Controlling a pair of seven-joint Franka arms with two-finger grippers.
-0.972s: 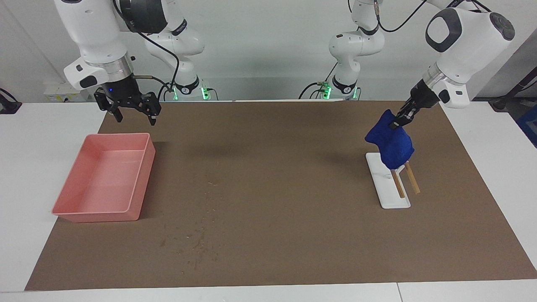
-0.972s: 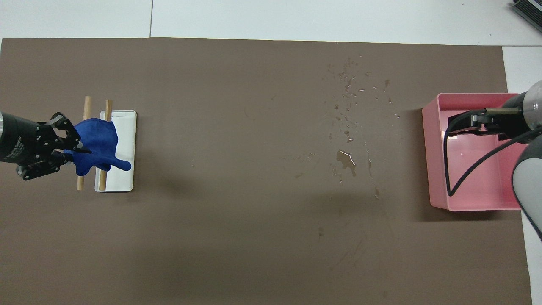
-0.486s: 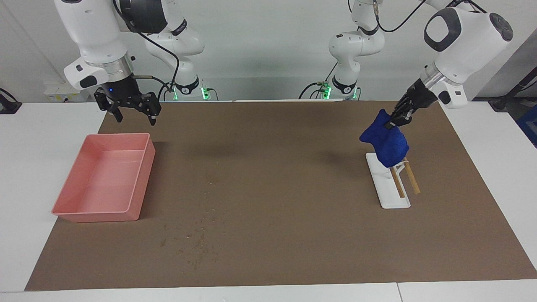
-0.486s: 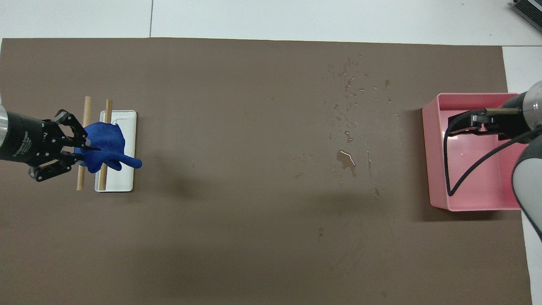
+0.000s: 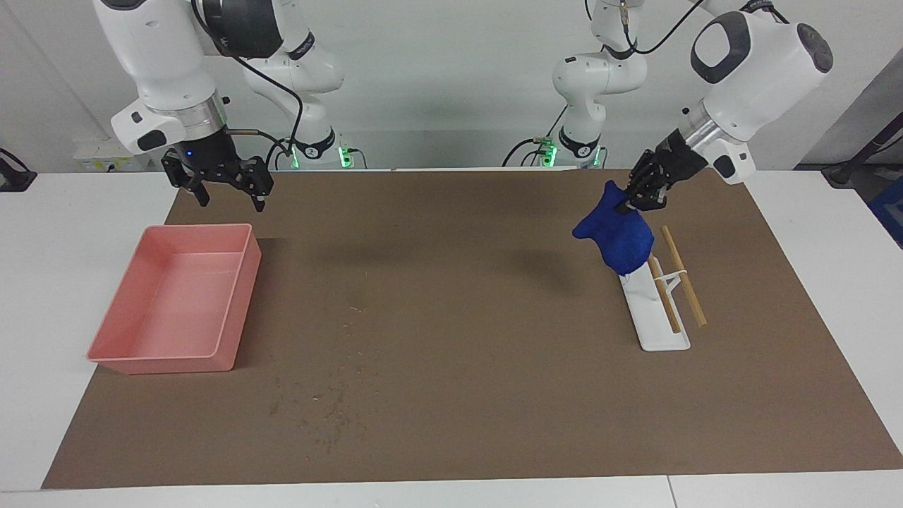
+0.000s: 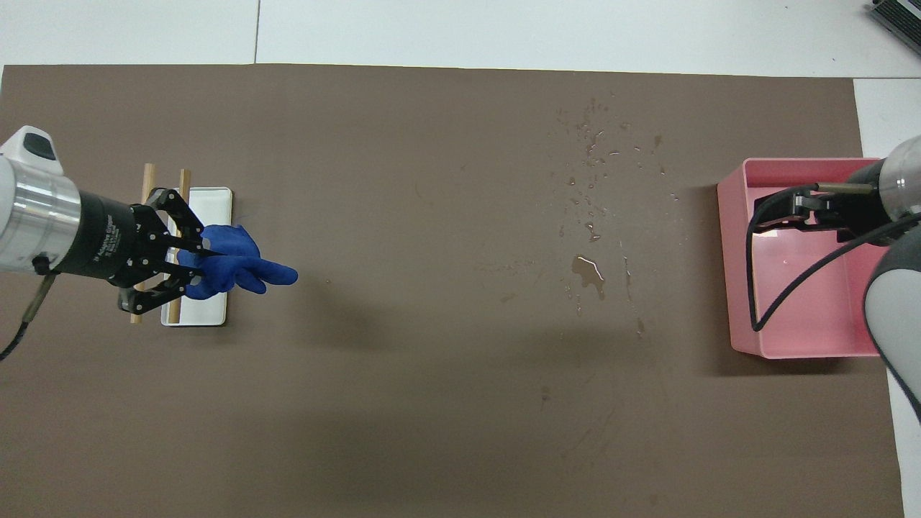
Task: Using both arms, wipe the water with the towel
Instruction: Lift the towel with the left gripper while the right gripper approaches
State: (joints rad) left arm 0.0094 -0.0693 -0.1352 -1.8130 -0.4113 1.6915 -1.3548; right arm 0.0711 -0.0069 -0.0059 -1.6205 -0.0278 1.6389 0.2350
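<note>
The left gripper (image 5: 625, 205), clamped on the towel (image 5: 615, 236), holds it above the white rack (image 5: 656, 317) near the mat's (image 5: 451, 423) left-arm edge (right gripper (image 5: 224, 192) waits open over the pink tray (image 5: 113, 353)), so the carry to the water (image 6: 588, 270) at mid-mat seems next.

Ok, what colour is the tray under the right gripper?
Pink, plain with no pattern; the tray shows best in the facing view.

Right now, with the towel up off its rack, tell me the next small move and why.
Probably carry the towel on across the mat toward the water. The left gripper is shut on it, hanging clear above the rack, and the drops lie untouched near the pink tray, where the right gripper waits open.
</note>
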